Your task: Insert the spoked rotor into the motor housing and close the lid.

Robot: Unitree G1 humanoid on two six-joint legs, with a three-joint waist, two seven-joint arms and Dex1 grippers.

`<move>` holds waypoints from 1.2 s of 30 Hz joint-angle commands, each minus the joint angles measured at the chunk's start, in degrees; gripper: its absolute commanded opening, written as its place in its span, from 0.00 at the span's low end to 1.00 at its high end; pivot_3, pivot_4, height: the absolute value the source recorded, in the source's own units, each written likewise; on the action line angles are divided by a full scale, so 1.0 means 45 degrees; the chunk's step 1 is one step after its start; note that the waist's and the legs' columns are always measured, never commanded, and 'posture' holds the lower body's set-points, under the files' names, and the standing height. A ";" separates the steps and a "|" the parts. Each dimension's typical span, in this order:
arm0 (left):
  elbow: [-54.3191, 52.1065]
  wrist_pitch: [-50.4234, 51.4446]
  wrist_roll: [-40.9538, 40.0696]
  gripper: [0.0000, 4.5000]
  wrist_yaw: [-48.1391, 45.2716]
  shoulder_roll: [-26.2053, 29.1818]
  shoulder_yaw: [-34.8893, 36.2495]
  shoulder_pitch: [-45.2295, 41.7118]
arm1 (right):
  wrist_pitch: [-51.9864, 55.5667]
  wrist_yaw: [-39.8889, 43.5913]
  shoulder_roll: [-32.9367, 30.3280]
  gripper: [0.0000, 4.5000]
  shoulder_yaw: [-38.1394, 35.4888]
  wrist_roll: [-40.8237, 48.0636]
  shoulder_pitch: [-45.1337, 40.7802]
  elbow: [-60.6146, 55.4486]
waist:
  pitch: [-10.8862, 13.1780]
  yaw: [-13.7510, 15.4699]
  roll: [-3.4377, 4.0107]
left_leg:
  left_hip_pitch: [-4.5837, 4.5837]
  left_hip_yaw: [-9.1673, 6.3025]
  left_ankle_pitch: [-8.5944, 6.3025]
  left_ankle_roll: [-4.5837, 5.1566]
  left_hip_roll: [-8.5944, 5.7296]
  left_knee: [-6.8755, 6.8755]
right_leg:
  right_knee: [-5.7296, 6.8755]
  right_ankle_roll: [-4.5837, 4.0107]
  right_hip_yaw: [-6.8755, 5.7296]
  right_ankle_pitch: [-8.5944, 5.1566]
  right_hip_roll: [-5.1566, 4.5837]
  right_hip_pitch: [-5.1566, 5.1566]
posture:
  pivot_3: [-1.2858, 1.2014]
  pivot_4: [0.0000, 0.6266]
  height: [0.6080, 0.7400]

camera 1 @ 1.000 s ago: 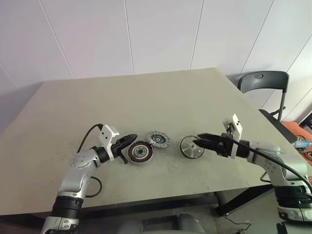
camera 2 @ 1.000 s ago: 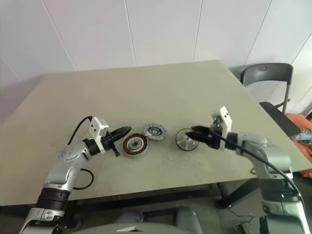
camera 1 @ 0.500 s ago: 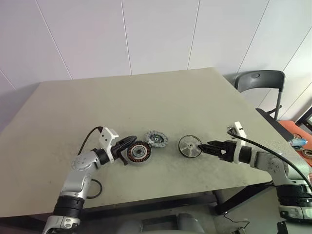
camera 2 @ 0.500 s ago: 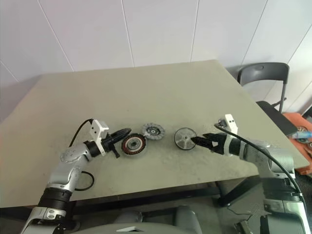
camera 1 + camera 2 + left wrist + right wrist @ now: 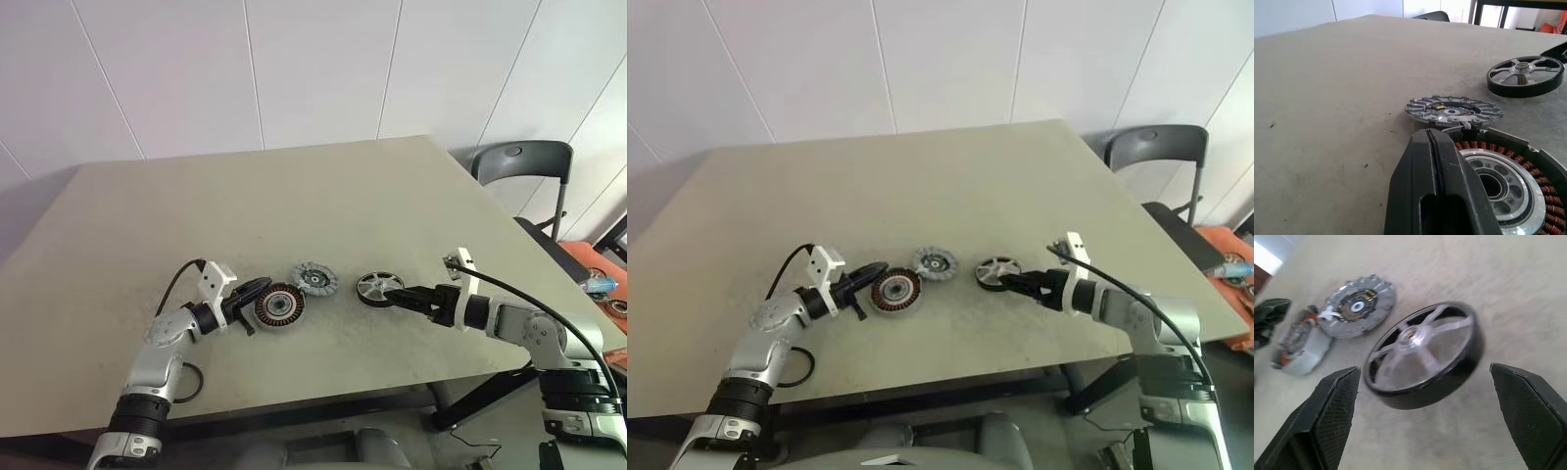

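Black-rimmed with silver spokes, the spoked rotor point(image 5: 377, 286) lies flat on the table point(image 5: 294, 186) at 9 o'clock of the right gripper point(image 5: 400, 297), just off its fingertips. That gripper's 2 fingers are spread wide and hold nothing; whether they touch the rim I cannot tell. The motor housing point(image 5: 279, 305), ringed with copper windings, sits at 3 o'clock of the left gripper point(image 5: 265, 285), whose fingers are pressed together against its edge. A flat grey toothed disc point(image 5: 315, 278) lies between housing and rotor.
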 commanded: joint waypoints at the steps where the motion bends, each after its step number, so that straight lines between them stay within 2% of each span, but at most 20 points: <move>1: 0.0295 -0.0564 0.0083 0.00 -0.0126 0.0005 0.0107 -0.0386 | -0.2236 0.0868 -0.0489 1.00 0.0347 -0.0690 0.0062 -0.1420 | 0.0002 -0.0014 0.0003 | 0.0000 0.0000 0.0000 0.0000 0.0001 -0.0002 | -0.0004 0.0003 -0.0001 0.0001 0.0001 0.0000 | 0.52 0.00 1.00; 4: 0.0660 -0.0805 0.0143 0.00 -0.0201 -0.0012 0.0116 -0.0484 | -0.3649 0.1234 -0.1182 1.00 0.0788 -0.1670 0.0410 -0.1822 | 0.0002 -0.0001 0.0003 | -0.0001 0.0001 -0.0001 0.0002 0.0002 -0.0001 | -0.0031 0.0036 -0.0001 0.0024 0.0002 0.0001 | 0.52 0.00 1.00; 7: 0.1025 -0.1056 0.0236 0.00 -0.0244 -0.0063 0.0092 -0.0574 | -0.4759 0.2227 -0.1734 1.00 0.0797 -0.1741 0.1120 -0.2549 | 0.0001 0.0050 0.0006 | -0.0011 -0.0002 -0.0008 0.0015 0.0002 0.0000 | -0.0109 0.0060 -0.0003 0.0060 0.0005 0.0013 | 0.52 0.00 1.00; 11: 0.1425 -0.1326 0.0336 0.00 -0.0290 -0.0156 0.0044 -0.0694 | -0.7667 0.2613 -0.2732 1.00 0.1493 -0.3784 0.2155 -0.2748 | 0.0000 0.0119 0.0006 | -0.0017 0.0011 -0.0034 0.0060 -0.0003 0.0001 | -0.0149 0.0073 0.0005 0.0069 -0.0007 0.0022 | 0.52 0.00 1.00; 18: 0.1553 -0.1437 0.0384 0.00 -0.0305 -0.0179 0.0011 -0.0804 | -1.2236 0.0989 -0.2565 1.00 0.2173 -0.7022 0.1945 -0.1801 | 0.0000 0.0305 0.0009 | 0.0005 0.0053 -0.0040 0.0069 0.0011 0.0007 | -0.0145 0.0073 0.0020 0.0069 0.0006 0.0039 | 0.52 0.00 1.00; 23: 0.1403 -0.1333 0.0380 0.00 -0.0230 -0.0134 0.0041 -0.0830 | -1.3933 0.0428 -0.2751 1.00 0.2965 -0.8813 0.1714 -0.0866 | -0.0001 0.0349 0.0007 | 0.0002 0.0053 -0.0040 0.0069 0.0009 0.0010 | -0.0151 0.0064 0.0019 0.0075 0.0004 0.0038 | 0.52 0.00 1.00; 30: 0.1119 -0.1154 0.0361 0.00 -0.0089 -0.0080 0.0080 -0.0774 | -1.4324 0.0443 -0.2343 1.00 0.3565 -0.9260 0.1293 -0.0391 | -0.0001 0.0320 0.0008 | -0.0001 0.0048 -0.0041 0.0071 0.0006 0.0011 | -0.0151 0.0058 0.0020 0.0074 0.0001 0.0034 | 0.52 0.00 1.00; 33: 0.1022 -0.1078 0.0381 0.00 0.0023 -0.0131 0.0037 -0.0800 | -1.4195 0.0070 -0.1853 0.87 0.3726 -0.9524 0.0844 -0.0180 | -0.0001 0.0316 0.0008 | 0.0005 0.0049 -0.0041 0.0071 0.0011 0.0013 | -0.0148 0.0051 0.0024 0.0077 0.0006 0.0037 | 0.52 0.00 1.00; 36: 0.0889 -0.1006 0.0384 0.00 0.0140 -0.0173 0.0021 -0.0834 | -1.4164 -0.0047 -0.1736 0.66 0.3712 -0.9659 0.0734 0.0028 | -0.0002 0.0354 0.0004 | 0.0005 0.0048 -0.0040 0.0071 0.0011 0.0015 | -0.0147 0.0049 0.0023 0.0081 0.0009 0.0037 | 0.52 0.00 1.00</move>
